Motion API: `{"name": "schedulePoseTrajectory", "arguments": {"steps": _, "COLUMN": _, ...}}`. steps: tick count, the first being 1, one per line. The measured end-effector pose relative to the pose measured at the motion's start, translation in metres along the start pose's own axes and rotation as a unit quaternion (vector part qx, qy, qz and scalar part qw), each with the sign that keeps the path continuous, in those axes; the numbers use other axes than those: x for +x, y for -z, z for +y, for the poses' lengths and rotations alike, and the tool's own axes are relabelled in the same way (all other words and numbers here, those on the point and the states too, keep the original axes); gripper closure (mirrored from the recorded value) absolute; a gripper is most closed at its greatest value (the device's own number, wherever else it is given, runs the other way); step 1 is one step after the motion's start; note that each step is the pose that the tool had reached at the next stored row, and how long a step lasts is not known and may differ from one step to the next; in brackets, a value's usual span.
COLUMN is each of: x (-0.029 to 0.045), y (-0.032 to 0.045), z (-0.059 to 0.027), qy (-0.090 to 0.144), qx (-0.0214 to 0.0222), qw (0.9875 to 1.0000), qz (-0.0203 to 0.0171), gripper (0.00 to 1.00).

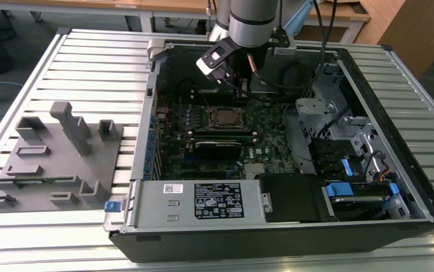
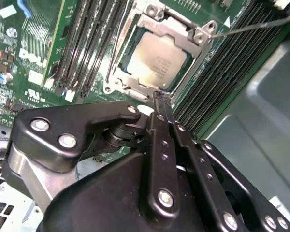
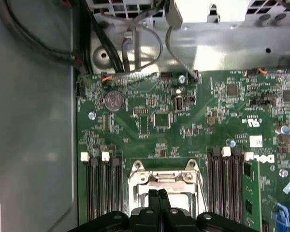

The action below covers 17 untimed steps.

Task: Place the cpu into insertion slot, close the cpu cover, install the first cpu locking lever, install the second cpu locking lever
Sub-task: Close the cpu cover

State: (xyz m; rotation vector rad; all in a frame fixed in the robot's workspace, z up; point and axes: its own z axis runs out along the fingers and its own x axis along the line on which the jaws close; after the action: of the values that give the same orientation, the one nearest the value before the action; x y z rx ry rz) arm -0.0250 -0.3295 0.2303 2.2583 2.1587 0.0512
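I count one computer case (image 1: 277, 245), one grey rack (image 1: 50, 164), one cpu (image 2: 157, 60), one cpu cover (image 2: 176, 30) and one round battery (image 3: 114, 100).

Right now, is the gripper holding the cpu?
No, the cpu lies flat on the motherboard under the cpu cover, and the gripper is shut, with its tips beside the cover's edge.

My arm (image 1: 253, 20) hangs steeply downward, wrist vertical. Its gripper (image 2: 160, 98) points down, with both black fingers (image 3: 152, 205) pressed flat together at the tips.
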Motion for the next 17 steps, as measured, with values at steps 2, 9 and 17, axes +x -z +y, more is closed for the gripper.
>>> {"name": "schedulePoseTrajectory", "arguments": {"steps": 2, "x": 0.0000, "y": -0.0002, "z": -0.0021, "qy": 0.000, "qx": 0.0000, "qw": 1.0000, "qz": 0.0000, "gripper": 0.89}}
{"name": "schedulePoseTrajectory", "arguments": {"steps": 9, "x": 0.0000, "y": -0.0004, "z": -0.0024, "qy": -0.001, "qx": 0.0000, "qw": 1.0000, "qz": -0.0004, "gripper": 0.89}}
{"name": "schedulePoseTrajectory", "arguments": {"steps": 17, "x": 0.0000, "y": -0.0007, "z": -0.0025, "qy": 0.053, "qx": 0.0006, "qw": 0.9986, "qz": 0.0011, "gripper": 0.89}}
